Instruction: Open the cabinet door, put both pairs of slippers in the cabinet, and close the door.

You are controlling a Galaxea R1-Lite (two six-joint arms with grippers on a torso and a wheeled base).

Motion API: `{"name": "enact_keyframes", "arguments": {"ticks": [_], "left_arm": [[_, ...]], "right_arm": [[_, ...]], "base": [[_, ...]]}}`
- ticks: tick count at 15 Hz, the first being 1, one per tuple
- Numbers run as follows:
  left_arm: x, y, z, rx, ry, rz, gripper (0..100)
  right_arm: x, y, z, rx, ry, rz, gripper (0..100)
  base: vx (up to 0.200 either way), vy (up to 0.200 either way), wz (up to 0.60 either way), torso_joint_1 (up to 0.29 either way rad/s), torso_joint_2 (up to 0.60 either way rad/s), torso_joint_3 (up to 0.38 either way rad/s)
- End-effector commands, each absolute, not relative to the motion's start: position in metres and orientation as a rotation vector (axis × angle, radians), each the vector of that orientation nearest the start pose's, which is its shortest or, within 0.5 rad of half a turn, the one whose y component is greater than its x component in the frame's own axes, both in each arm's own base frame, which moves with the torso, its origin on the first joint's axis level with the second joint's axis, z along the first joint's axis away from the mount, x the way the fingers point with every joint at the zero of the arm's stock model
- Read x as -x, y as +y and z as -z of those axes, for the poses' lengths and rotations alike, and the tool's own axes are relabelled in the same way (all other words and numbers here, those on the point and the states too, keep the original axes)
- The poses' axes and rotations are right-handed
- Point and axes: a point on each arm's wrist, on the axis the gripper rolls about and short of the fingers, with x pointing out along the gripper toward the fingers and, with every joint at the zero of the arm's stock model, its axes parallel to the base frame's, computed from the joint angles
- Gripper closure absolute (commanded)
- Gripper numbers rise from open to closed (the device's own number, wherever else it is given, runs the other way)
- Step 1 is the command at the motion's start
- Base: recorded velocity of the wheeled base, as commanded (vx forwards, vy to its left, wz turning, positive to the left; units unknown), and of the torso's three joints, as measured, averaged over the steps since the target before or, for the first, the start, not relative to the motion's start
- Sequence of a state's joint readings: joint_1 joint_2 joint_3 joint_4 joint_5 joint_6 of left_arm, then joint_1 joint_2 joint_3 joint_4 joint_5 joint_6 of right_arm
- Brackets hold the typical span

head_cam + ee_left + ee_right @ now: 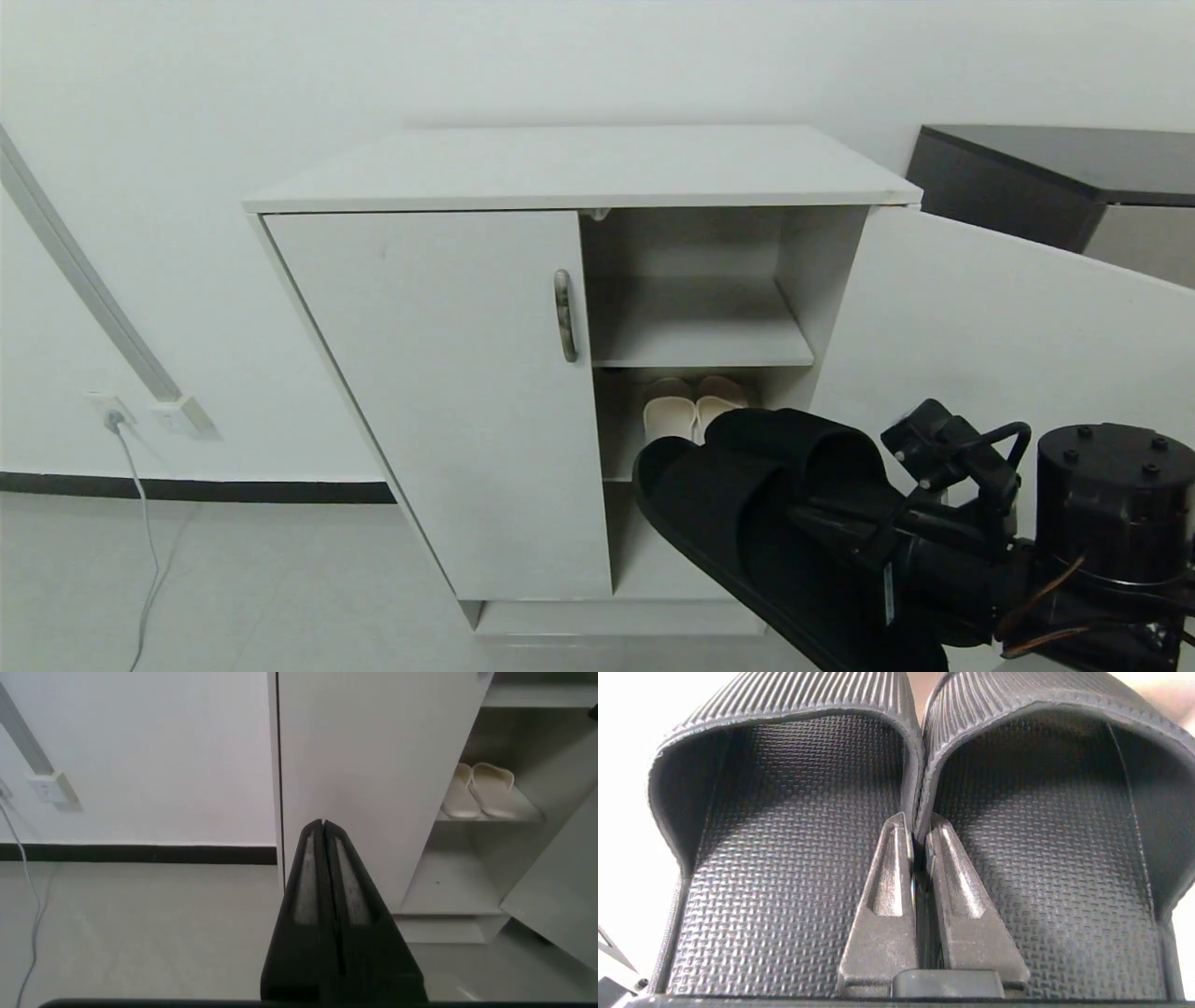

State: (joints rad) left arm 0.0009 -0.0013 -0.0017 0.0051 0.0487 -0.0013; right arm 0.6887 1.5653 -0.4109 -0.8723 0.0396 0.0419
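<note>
**Q.** Where is the black pair, and what holds it?

**A.** The black slippers (747, 504) hang in the air just in front of the cabinet (579, 168), toes toward its open half. The right gripper (917, 835) is clamped on them. One finger lies inside each slipper, and the two adjoining side walls are pinched between the fingers.

**Q.** How far along is the task?

**A.** By the look of it, more than halfway. The right door (980, 317) stands swung wide. The white slippers (693, 411) lie side by side on the lower shelf (621, 462). What is left is to set the black pair inside, let go, and close the door. The upper shelf (700, 327) and the bottom compartment both offer room.

**Q.** And the other arm?

**A.** The left gripper (322, 831) has its fingers together on nothing. It points nearly level toward the shut left door (439, 392), well above the floor (140, 933).

**Q.** What are the materials and shapes?

**A.**
- **Black pair:** this looks like a soft, rubbery foam. The insoles carry a fine diamond grid, and the broad arched straps are ribbed.
- **White pair:** cream in colour, smooth and moulded, with rounded toes.
- **Cabinet:** flat, matt white board with square edges. A slim, curved metal handle (565, 315) is on the left door.
</note>
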Motion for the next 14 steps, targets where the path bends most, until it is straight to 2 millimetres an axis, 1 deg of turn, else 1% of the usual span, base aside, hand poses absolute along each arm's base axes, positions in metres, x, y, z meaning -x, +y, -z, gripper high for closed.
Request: {"name": "enact_keyframes", "arguments": {"ticks": [1, 7, 9, 14], "left_arm": [[0.0229, 0.0011, -0.0753, 0.001, 0.005, -0.051, 100], [0.0229, 0.0011, -0.0753, 0.001, 0.005, -0.051, 100], [0.0229, 0.0011, -0.0753, 0.001, 0.005, -0.051, 100], [0.0229, 0.0011, -0.0753, 0.001, 0.005, -0.051, 100]], "right_arm": [[-0.1809, 0.1515, -0.1419, 0.053, 0.288, -0.722, 100], [-0.1801, 0.1517, -0.1408, 0.052, 0.282, -0.726, 100], [-0.1797, 0.1514, -0.1401, 0.066, 0.280, -0.727, 100], [-0.1791, 0.1514, -0.1402, 0.071, 0.277, -0.730, 100]], "base": [[0.000, 0.000, 0.00, -0.071, 0.46, 0.369], [0.000, 0.000, 0.00, -0.029, 0.41, 0.375], [0.000, 0.000, 0.00, -0.002, 0.13, 0.125], [0.000, 0.000, 0.00, 0.000, 0.00, 0.000]]}}
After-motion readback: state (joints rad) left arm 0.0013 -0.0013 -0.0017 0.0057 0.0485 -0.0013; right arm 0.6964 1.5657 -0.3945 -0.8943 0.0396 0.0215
